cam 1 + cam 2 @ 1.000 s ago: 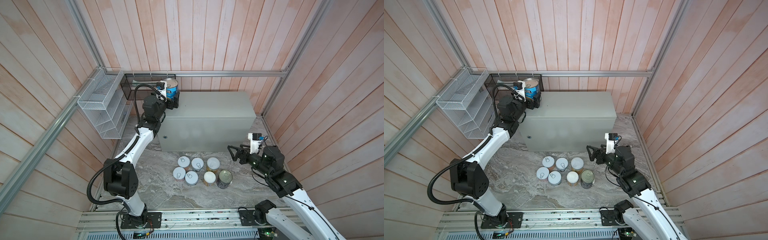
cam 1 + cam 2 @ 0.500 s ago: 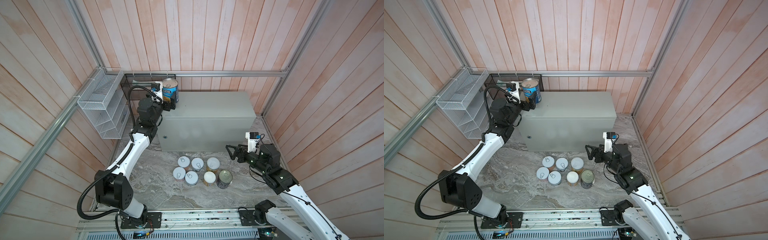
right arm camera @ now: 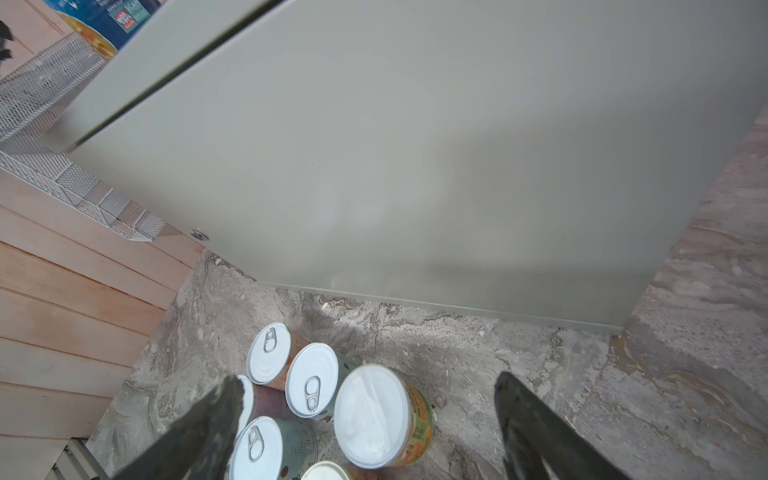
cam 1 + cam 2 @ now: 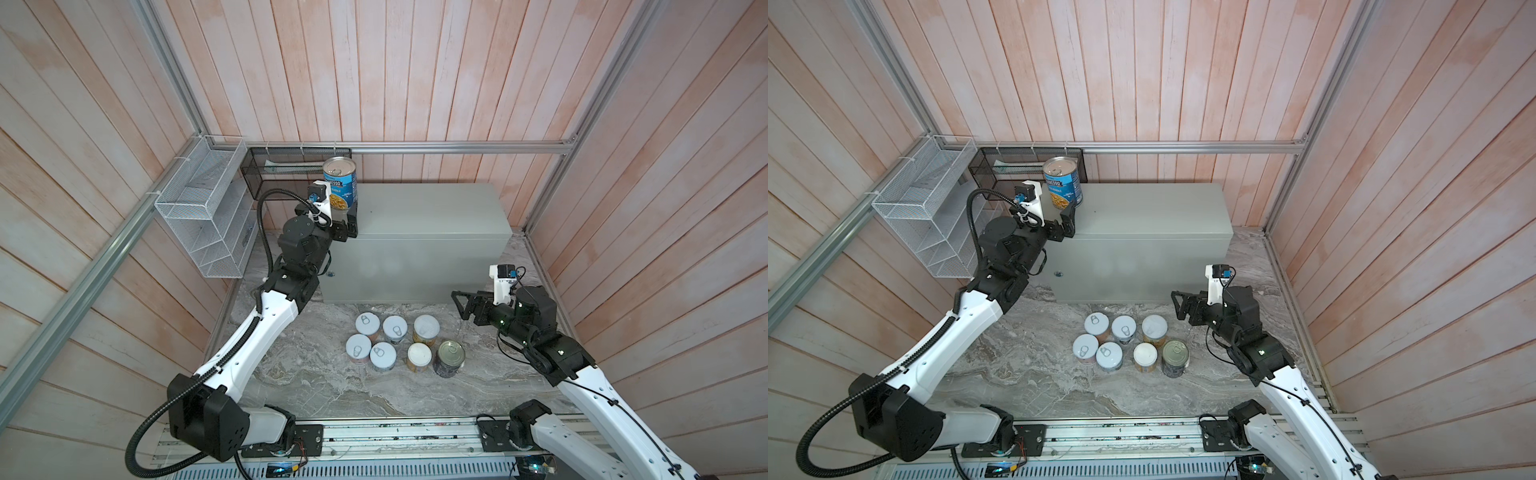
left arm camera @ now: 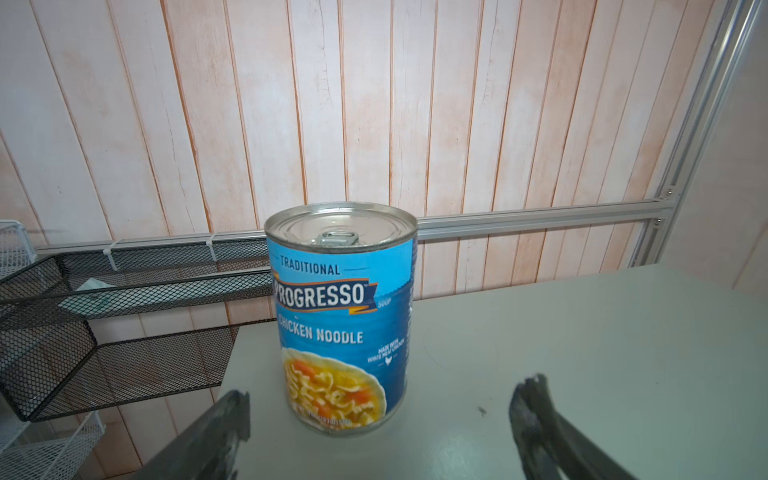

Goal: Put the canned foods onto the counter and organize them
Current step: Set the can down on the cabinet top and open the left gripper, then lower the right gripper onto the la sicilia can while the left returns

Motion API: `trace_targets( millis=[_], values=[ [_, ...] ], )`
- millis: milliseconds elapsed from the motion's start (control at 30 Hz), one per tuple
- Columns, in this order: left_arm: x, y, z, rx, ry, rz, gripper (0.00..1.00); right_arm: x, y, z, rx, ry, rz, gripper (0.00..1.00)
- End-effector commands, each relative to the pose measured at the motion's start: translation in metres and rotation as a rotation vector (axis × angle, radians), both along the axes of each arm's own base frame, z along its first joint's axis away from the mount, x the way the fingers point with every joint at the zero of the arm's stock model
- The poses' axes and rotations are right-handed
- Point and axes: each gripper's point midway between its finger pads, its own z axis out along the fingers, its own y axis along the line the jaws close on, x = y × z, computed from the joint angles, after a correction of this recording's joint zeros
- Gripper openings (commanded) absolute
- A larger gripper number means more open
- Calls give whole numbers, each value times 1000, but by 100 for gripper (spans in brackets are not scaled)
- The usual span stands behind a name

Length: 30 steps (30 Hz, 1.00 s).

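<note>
Standing on the counter (image 4: 428, 216), the blue soup can (image 4: 340, 183) is done; seven cans (image 4: 395, 328) wait below, with left gripper (image 5: 384, 395) and right gripper (image 4: 460, 306) both spread empty.

It is bright in here, with soft, even light. The top of the grey table (image 4: 428, 208) is lighter than its front, which has a pale shiny patch and a faint shadow. The soup can (image 5: 340, 316) looks sharp, and its lid glints. The left claw (image 5: 382, 392) and right claw (image 3: 369, 384) look dark and fuzzy. The wall boards (image 4: 374, 83) lean outward near the edges.
</note>
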Motion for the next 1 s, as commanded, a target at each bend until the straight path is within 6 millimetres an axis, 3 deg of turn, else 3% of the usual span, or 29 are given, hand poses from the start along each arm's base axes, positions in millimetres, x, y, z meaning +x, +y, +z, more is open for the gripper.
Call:
trace_targets(
  millis=[0,133,300,567,833,967],
  values=[
    [-20,2,0,1,30,-1,100,-1,-4,-3,-43,44,-15,93],
    [-55,-8,1,-1,14,-43,100,-5,2,-21,-83,124,18,92],
    [-80,-15,-13,-24,54,-102,100,-13,18,-41,-153,200,65,92],
    [-116,-62,-65,13,168,-283,100,-30,23,-61,-174,296,78,92],
    [-132,-97,-141,126,271,-374,100,-52,25,-81,-176,414,98,85],
    [-144,-113,-161,172,269,-445,100,-66,27,-92,-209,481,121,85]
  ],
)
